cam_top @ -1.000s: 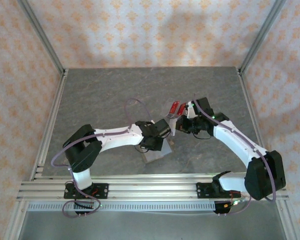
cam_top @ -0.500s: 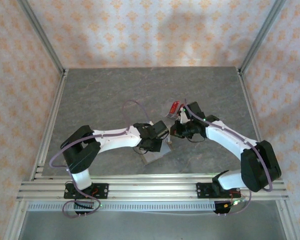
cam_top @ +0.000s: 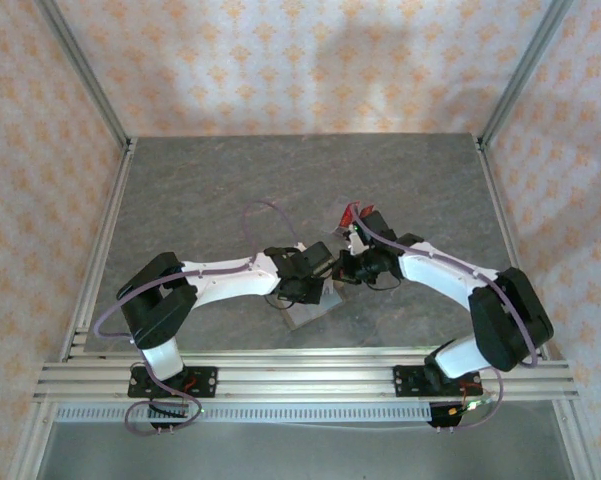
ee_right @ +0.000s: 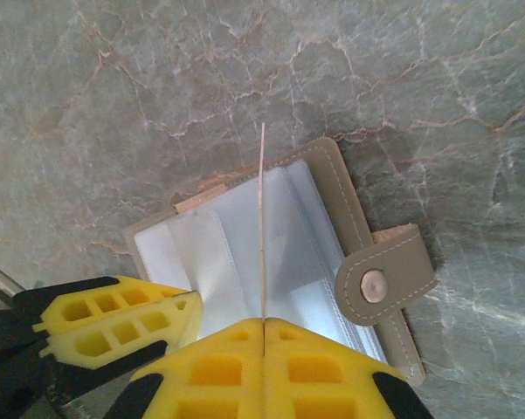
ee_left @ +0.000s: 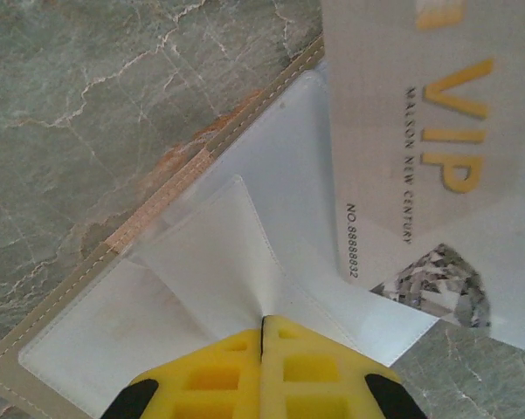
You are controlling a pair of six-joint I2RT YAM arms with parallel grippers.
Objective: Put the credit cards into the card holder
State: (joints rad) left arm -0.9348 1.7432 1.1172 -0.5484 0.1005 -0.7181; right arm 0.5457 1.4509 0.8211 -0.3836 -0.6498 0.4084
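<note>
The card holder [ee_right: 341, 183] lies open on the table, olive-brown outside and pale grey inside, its snap tab [ee_right: 384, 279] at the right. My left gripper [ee_left: 264, 319] is shut on a clear inner sleeve [ee_left: 218, 253] and lifts it. My right gripper [ee_right: 263, 321] is shut on a credit card [ee_right: 262, 218], seen edge-on above the open pockets. In the left wrist view that credit card [ee_left: 402, 131] shows a pale face with gold VIP lettering over the card holder [ee_left: 48, 307]. From above, both grippers [cam_top: 318, 272] [cam_top: 348, 268] meet over the card holder [cam_top: 305, 312]. More red cards [cam_top: 354, 214] stand just behind.
The left gripper's yellow fingers [ee_right: 113, 323] sit close beside my right gripper. The grey marbled table [cam_top: 210, 190] is bounded by aluminium rails [cam_top: 100, 250] and patterned walls. Open floor stretches to the back and left.
The right arm has swung left and nearer, bringing its card from beside the red cards down over the open card holder. The left gripper has stayed on the sleeve.
</note>
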